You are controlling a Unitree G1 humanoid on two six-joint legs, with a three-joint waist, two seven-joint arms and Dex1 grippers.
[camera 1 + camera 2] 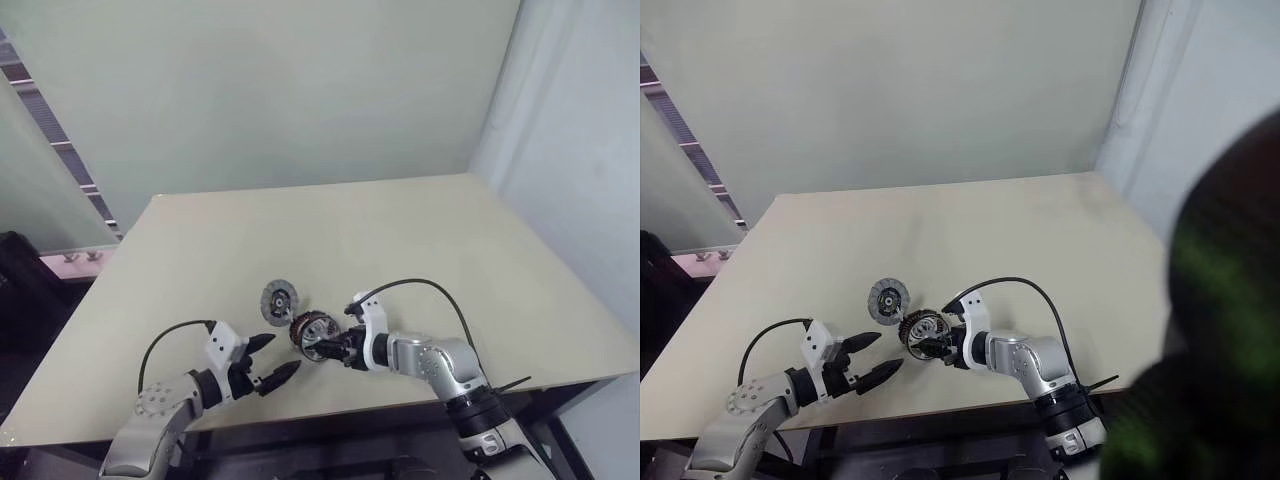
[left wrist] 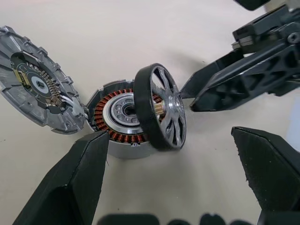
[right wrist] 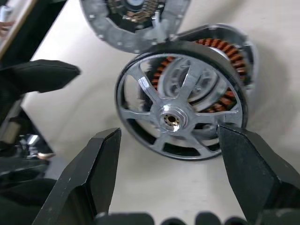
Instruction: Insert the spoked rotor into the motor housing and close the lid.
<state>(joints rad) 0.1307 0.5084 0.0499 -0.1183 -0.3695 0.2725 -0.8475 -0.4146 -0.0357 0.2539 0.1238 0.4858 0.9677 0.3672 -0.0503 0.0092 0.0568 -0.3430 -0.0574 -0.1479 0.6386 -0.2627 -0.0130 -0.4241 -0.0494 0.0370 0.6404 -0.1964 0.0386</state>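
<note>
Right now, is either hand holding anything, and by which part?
Left hand: open, holding nothing. Right hand: its open fingers sit right at the spoked face of the rotor, which leans against the housing. No grip shows, and whether they touch cannot be told.

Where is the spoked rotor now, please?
In the left wrist view, the spoked rotor stands on edge against the motor housing, between both grippers.

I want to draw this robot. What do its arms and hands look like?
Both arms are silver-grey metal with rounded joints and black bands. Each wrist has a white block, and a thin black cable loops up from it. The left hand and right hand each have two black, wedge-shaped fingers that taper toward the tips.
</note>
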